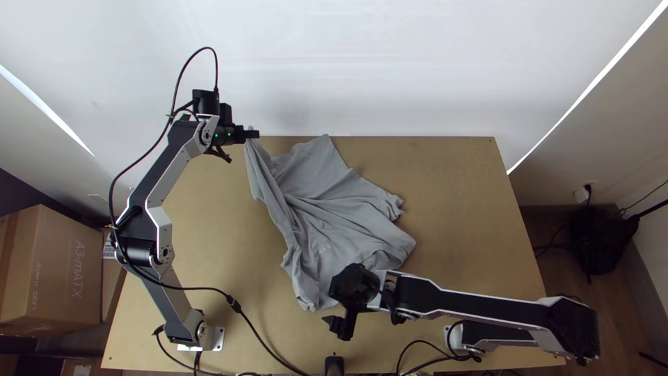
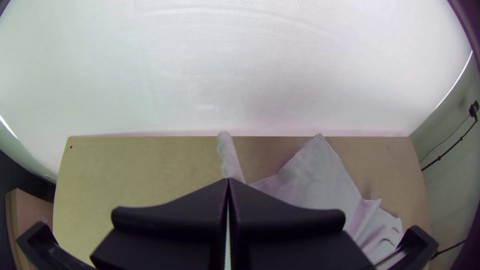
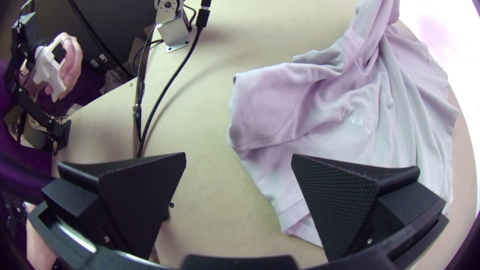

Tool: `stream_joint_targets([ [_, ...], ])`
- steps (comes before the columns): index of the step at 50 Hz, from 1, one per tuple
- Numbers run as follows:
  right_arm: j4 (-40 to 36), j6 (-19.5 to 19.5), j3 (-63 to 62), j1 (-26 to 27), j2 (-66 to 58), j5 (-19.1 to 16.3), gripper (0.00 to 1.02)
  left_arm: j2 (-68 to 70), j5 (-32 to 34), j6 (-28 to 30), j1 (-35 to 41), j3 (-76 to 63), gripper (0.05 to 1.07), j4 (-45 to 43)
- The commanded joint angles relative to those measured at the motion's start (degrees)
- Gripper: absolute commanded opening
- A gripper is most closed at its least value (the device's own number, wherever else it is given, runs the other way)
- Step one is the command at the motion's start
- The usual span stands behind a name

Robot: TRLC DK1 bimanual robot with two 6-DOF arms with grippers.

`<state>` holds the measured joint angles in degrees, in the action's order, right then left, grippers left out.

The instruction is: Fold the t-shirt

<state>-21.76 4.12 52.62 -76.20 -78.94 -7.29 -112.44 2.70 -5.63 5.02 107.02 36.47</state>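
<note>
- At the far left, a cardboard box (image 1: 62,271) stands beyond the side of the bench (image 1: 459,188).
- My left arm rises from its base and bends up to the bench's far edge, where my left gripper (image 1: 252,134) is. Its fingers are together, clamped on a gathered bit of the t-shirt (image 1: 327,209); I cannot tell which part of the garment that is. In the left wrist view, a rolled tip of cloth pokes out past the fingertips.
- A black cable (image 1: 261,334) runs from my left arm down to the near edge of the bench.
- The grey t-shirt lies on the middle of the bench, loosely spread and wrinkled. From my left gripper a long, narrow fold slants down toward the near side, with the rest fanning out to its right. One corner reaches the far edge, and small pale lettering shows on the cloth.
- My right gripper (image 1: 339,325) is just beside the near end of the t-shirt. Its fingers are wide apart, with bare bench between them in the right wrist view.
- My right arm stretches leftward from the right side, its wrist over the t-shirt's near part.
- At the far right, a black bag (image 1: 598,237) is on the floor.
</note>
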Motion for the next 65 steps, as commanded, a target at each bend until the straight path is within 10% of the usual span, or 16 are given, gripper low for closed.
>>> stream_joint_targets([
  [1, 2.77, -1.83, -1.47, -1.32, -3.07, 1.84, 0.97, 2.84, -0.41, -1.32, -0.80, 0.56, 0.08, -1.58],
  [40, 12.71, 2.56, 0.47, -2.46, -16.60, 5.27, 0.84, 2.84, -0.41, -0.61, -1.24, 0.38, 0.08, -2.63],
  [55, 17.63, 5.02, 0.64, -2.28, -16.51, 5.71, 0.02, 4.25, -0.41, -0.70, -1.85, -1.20, 0.08, -2.63],
  [65, 17.54, 4.76, -1.29, -1.75, -10.18, 10.19, 0.02, 6.97, -0.41, -0.96, -3.08, -3.58, 0.08, -2.63],
])
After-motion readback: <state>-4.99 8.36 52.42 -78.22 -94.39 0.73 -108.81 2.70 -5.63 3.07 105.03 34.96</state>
